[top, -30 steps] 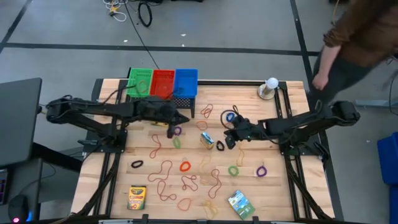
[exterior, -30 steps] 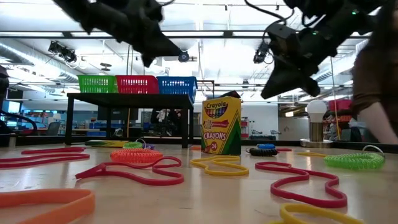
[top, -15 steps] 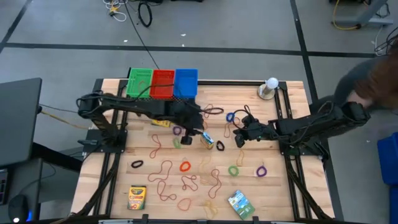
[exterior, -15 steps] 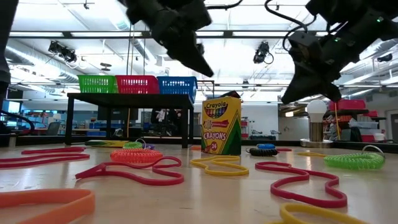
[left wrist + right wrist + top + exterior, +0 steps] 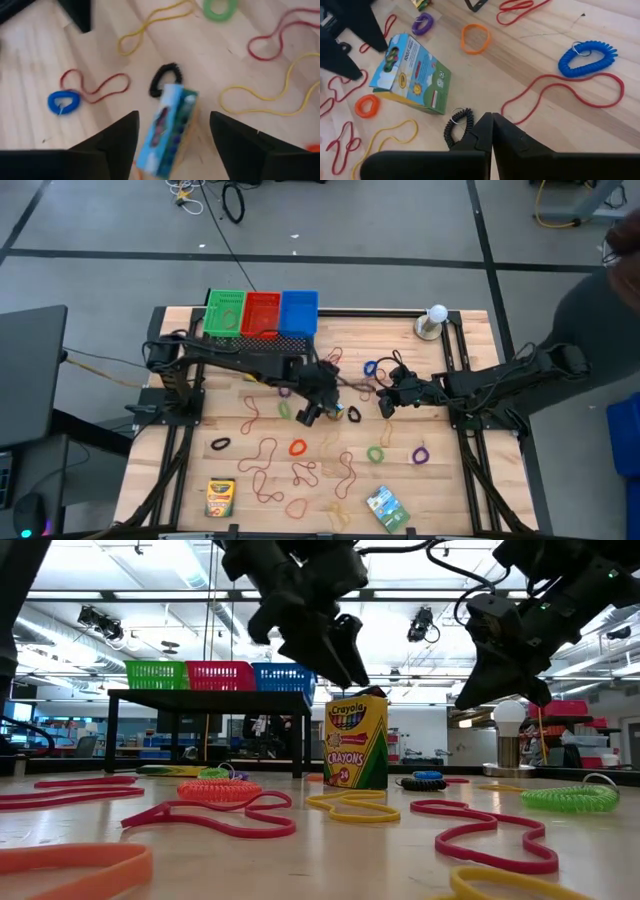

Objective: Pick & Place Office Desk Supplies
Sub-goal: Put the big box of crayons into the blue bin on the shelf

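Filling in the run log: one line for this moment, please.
left gripper: open, over upright crayon box, not gripping | right gripper: shut, empty, above black coil band | baskets: untouched

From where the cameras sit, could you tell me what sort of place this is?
Probably a robotics lab or workshop: two arms work at a wooden table, cables trail over a taped concrete floor, and ceiling lights hang over shelving beyond.

Robotics lab or workshop: wooden table (image 5: pixel 200 465) on a metal frame, taped concrete floor (image 5: pixel 380 240), loose cables (image 5: pixel 232 200), strip ceiling lights (image 5: pixel 150 597), benches behind.
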Tool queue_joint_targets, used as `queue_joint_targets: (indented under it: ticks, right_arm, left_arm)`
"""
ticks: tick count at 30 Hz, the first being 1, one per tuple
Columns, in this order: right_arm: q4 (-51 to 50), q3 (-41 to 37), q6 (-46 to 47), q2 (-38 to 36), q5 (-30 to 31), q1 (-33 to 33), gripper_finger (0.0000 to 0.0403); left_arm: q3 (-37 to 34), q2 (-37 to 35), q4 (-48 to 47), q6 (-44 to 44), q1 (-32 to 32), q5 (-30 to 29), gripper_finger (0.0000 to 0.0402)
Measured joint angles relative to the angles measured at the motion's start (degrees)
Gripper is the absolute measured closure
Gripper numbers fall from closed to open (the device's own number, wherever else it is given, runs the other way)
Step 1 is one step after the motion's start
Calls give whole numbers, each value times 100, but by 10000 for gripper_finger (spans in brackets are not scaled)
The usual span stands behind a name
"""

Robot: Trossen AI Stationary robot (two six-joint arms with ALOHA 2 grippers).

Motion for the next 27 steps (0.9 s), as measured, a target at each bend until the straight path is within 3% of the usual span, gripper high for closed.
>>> queue_joint_targets:
  ticks: [19,27]
  right_arm:
    - [2,0,-47,2,27,-2,387]
    - [13,0,-99,2,131,-4,387]
  left_arm:
    - [2,359,134,431,102,-312,154]
    - [0,361,48,440,115,-386,220]
